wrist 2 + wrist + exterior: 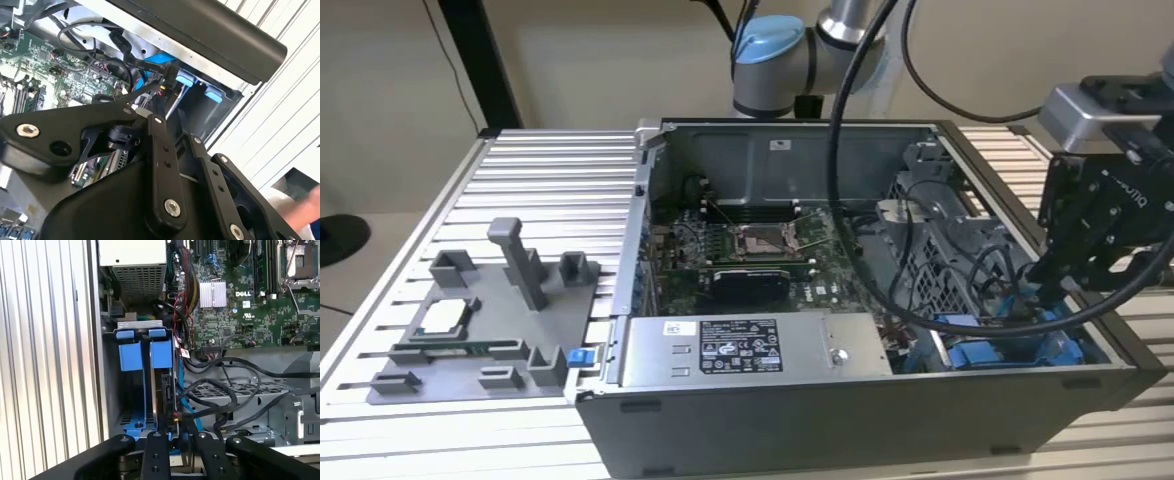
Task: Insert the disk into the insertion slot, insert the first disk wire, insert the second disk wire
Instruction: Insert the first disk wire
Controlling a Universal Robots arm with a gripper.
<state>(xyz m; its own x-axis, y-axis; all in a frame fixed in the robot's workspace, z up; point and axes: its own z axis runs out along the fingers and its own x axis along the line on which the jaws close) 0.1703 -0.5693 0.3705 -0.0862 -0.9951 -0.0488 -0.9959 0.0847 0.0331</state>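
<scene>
So there's one disk (165, 387), and it's already sitting in the insertion slot (146, 397) at the corner of the computer case (854, 425). It stands on its thin edge, with the long axis running along the bay from its blue tab toward the gripper (175, 428). I count two blue tabs (130, 356) side by side on that cage. There's one gripper, and its fingers are spread apart beside a black wire plug (175, 416) with red and yellow leads, right at the disk's near end. Just beside the cage sit one grey power supply (734, 350) and the motherboard (747, 255).
</scene>
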